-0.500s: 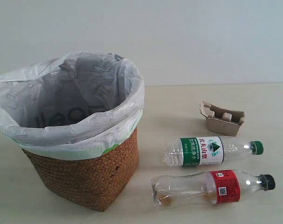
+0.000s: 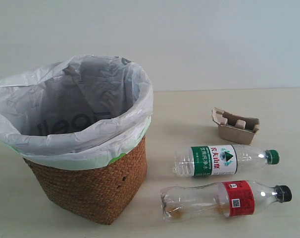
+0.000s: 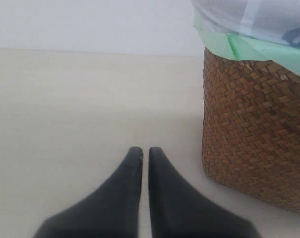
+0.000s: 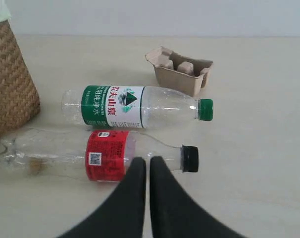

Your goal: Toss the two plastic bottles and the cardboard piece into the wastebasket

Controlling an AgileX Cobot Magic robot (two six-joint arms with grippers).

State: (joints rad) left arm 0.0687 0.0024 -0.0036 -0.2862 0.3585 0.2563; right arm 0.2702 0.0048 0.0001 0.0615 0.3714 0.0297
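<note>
we've binned nothing: green-cap bottle [image 2: 222,160], red-label bottle [image 2: 224,199], cardboard piece [image 2: 236,126] lie on the bench [image 2: 189,106]; left gripper [image 3: 141,149], right gripper [image 4: 145,159] narrow, empty.

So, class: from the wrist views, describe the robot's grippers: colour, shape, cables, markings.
Both the left gripper and the right gripper have two matte black fingers, wide at the base, curving in to narrow rounded tips. No cables or markings show. The arms themselves are out of view.
</note>
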